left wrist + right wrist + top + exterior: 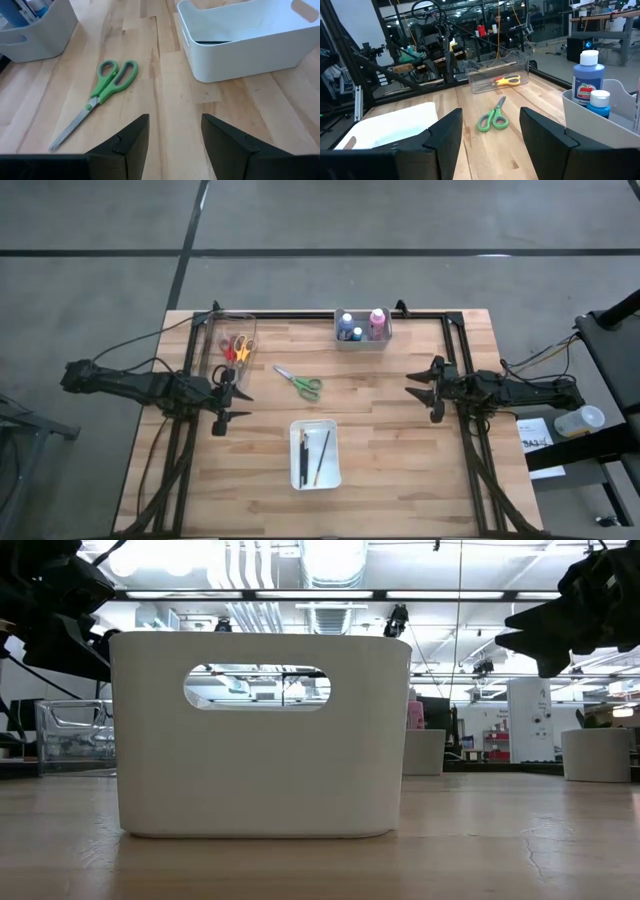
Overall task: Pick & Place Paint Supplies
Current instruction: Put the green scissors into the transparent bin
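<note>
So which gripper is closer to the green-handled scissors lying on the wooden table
Left. The left gripper sits just beside the green-handled scissors, blade end nearest, empty. The right gripper waits farther off across the table.

From my left wrist camera I see the left gripper (175, 137) with its two dark fingers (131, 145) apart, nothing between them, above bare table (165, 90). The green scissors (100, 97) lie flat on the wood ahead, blades closed. A white bin (240, 50) stands near them, something dark lying inside. A grey bin (37, 32) sits apart, holding a blue bottle (37, 7).
</note>
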{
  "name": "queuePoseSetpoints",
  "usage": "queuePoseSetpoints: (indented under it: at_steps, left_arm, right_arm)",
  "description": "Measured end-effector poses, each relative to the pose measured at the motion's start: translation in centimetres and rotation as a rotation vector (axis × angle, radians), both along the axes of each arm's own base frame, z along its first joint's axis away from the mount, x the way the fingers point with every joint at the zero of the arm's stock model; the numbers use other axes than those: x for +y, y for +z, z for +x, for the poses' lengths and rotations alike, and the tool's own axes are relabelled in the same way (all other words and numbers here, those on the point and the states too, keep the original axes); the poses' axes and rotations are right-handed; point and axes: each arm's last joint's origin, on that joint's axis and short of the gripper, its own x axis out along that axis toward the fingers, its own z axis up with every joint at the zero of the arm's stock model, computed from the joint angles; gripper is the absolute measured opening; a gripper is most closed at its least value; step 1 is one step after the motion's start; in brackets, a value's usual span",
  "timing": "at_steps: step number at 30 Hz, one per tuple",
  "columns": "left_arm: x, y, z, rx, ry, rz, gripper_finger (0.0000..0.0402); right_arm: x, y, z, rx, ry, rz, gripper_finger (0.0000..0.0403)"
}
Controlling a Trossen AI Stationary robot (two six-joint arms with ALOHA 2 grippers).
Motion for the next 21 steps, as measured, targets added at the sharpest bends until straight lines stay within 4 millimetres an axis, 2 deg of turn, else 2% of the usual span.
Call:
queuePoseSetpoints:
  at_steps: [9,13,17,21]
  left_arm:
    - [0.1,0.2,0.2,-0.032,0.03,0.016,0.0188]
    - [0.0,1.7,0.9,-0.207,0.12,-0.159,0.0188]
    - [0.3,3.7,1.5,-0.431,0.225,-0.191,0.0188]
    - [0.4,4.8,1.7,-0.469,0.251,-0.151,0.0188]
  right_arm:
    - [0.0,0.0,0.0,0.0,0.0,0.0,0.0193]
    - [0.0,0.0,0.0,0.0,0.0,0.0,0.0193]
    - [0.0,0.0,0.0,0.0,0.001,0.0,0.0193]
    - [0.0,0.0,0.0,-0.001,0.002,0.0,0.0193]
